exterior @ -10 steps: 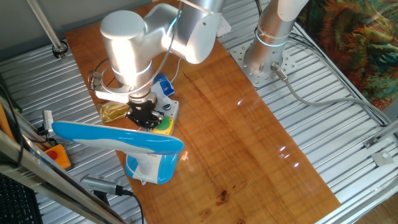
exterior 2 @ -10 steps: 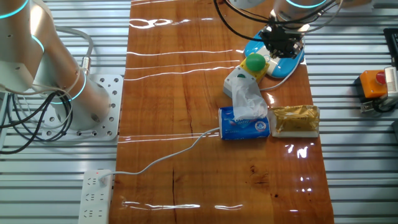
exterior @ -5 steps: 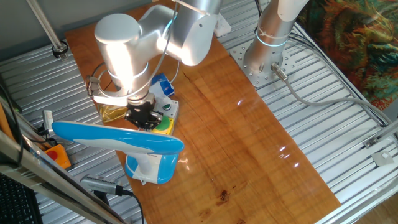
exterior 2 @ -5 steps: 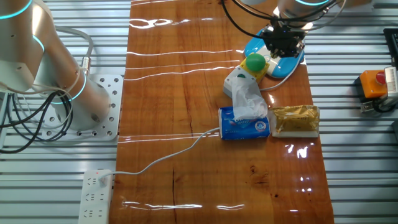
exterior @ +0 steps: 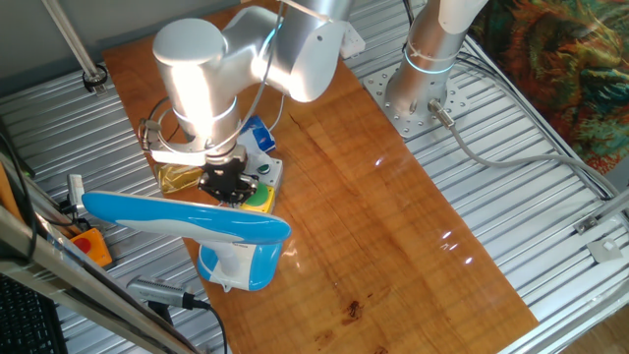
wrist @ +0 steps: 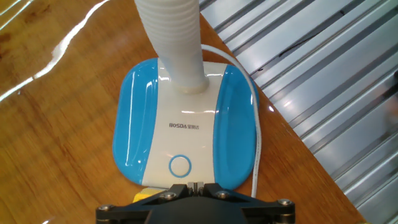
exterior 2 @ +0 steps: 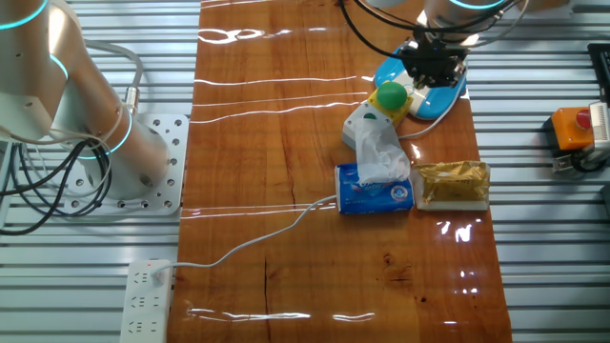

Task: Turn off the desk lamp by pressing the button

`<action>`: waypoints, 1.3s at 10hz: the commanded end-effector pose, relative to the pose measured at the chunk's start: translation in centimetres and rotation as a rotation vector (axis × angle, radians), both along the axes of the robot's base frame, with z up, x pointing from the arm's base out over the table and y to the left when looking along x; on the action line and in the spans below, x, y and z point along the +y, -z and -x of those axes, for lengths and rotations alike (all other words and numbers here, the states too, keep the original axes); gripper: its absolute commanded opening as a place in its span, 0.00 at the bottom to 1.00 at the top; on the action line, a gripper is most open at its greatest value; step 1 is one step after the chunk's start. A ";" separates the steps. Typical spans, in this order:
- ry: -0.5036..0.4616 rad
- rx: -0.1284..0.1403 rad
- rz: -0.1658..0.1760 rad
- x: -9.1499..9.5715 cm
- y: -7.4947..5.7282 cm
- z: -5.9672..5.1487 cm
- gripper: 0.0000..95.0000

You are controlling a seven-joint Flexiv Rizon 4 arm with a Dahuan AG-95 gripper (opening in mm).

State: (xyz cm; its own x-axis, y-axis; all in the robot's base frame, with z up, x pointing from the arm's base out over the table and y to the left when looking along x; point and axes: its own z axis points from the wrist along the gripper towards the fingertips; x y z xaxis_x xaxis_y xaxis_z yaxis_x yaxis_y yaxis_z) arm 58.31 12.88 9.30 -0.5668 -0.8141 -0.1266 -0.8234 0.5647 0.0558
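Arm barely shifted, fingers (exterior 2: 434, 69) shut, over desk lamp (exterior: 187, 222) base, button (exterior 2: 391, 96) beside, tissue box (exterior 2: 375, 189) near.

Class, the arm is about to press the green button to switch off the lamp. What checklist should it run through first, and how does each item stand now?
1. Button in view and uncovered: ok.
2. Gripper centred over the button: not ok. It hangs beside it, above the desk lamp base.
3. Gripper open or shut: shut.
4. Lamp lit: cannot tell.
5. Lamp head out of the gripper's way: cannot tell.
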 end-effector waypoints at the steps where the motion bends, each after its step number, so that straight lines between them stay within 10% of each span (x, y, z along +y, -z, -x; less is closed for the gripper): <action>1: -0.013 -0.007 0.007 0.1 0.3 0.0 0.00; 13: 0.022 -0.017 0.019 2.0 3.8 0.1 0.00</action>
State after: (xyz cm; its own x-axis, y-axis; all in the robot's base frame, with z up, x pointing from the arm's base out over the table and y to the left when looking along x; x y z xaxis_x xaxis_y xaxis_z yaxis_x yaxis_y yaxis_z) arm 58.06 14.92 5.46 -0.5821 -0.8040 -0.1213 -0.8119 0.5830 0.0317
